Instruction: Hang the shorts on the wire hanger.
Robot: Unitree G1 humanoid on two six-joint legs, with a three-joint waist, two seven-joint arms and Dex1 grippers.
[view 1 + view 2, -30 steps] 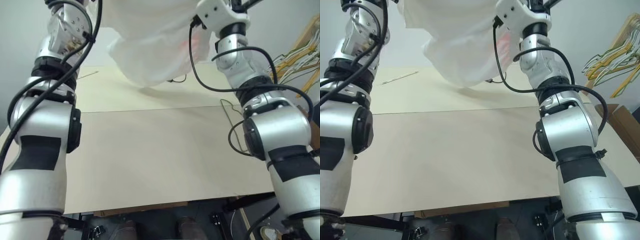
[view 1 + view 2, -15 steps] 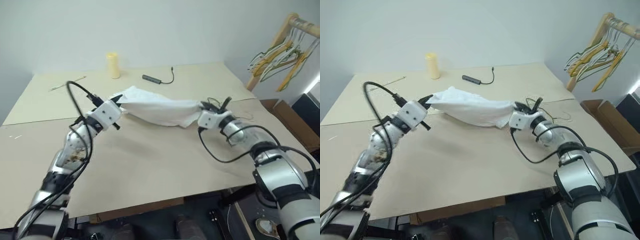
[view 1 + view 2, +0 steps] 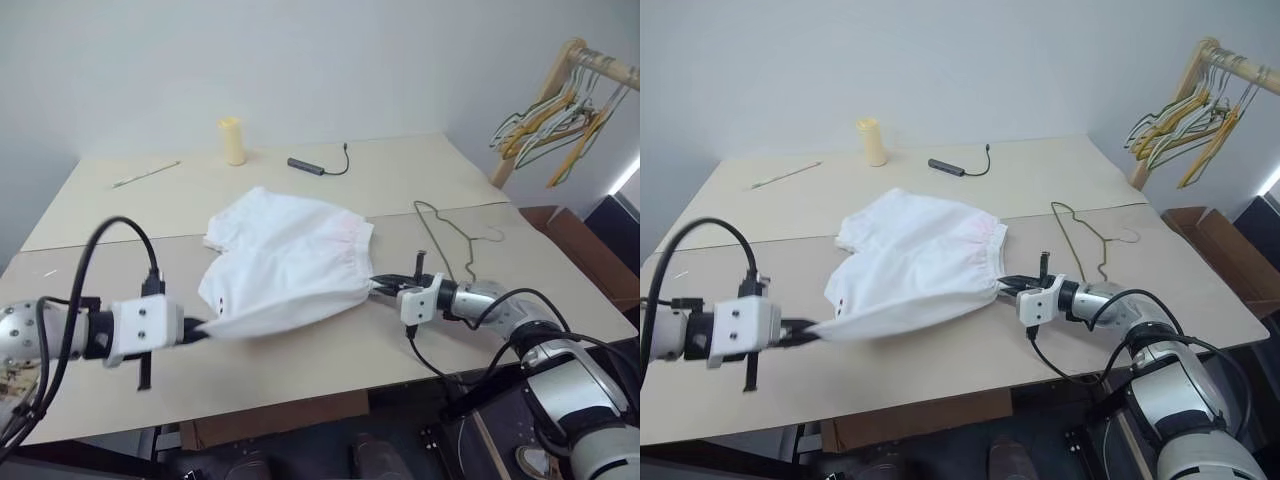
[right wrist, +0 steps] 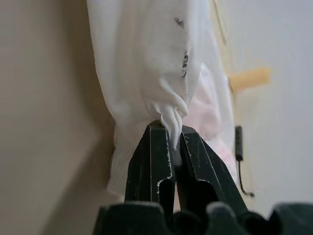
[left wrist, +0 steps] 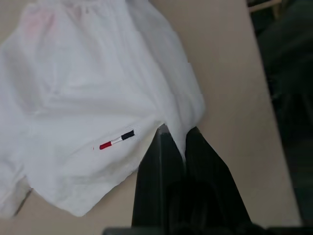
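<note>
- Shorts (image 3: pixel 285 265), white, lie spread on the beige table (image 3: pixel 400 180), stretched between the two grippers: one corner is drawn out to the left gripper (image 3: pixel 192 330) near the table's front edge, and the gathered waistband end runs to the right gripper (image 3: pixel 385 287).
- Wire hanger (image 3: pixel 447 237) lies flat on the table just beyond the right gripper, apart from the shorts, its hook turned toward the table's right edge.
- Left wrist view: a pinch of hem cloth sits between the two black fingers (image 5: pixel 156 181); a small red, white and dark tag (image 5: pixel 114 141) shows on the fabric just beside them, and a faint pink patch (image 5: pixel 36 22) lies at the far end of the garment.
- Right wrist view: a bunched fold of white cloth rises from between the fingers (image 4: pixel 149 161); small dark marks (image 4: pixel 185 59) show on the fabric further along.
- Hard to make out: how much cloth lies inside either grip, since the fingers cover it; the lower layer of the shorts is hidden beneath the upper one.
- Left jaws: closed tight on the corner of the shorts, with only cloth between them.
- Right jaws: closed on the gathered waistband edge, likewise with only the pinched fold between them.
- Elsewhere on the table, well apart from the shorts: a yellow cylinder (image 3: pixel 232 140), a dark adapter with cable (image 3: pixel 312 166) and a thin stick (image 3: pixel 146 174); yellow and green hangers (image 3: pixel 545 120) hang on a wooden rack (image 3: pixel 530 115) at the right.
</note>
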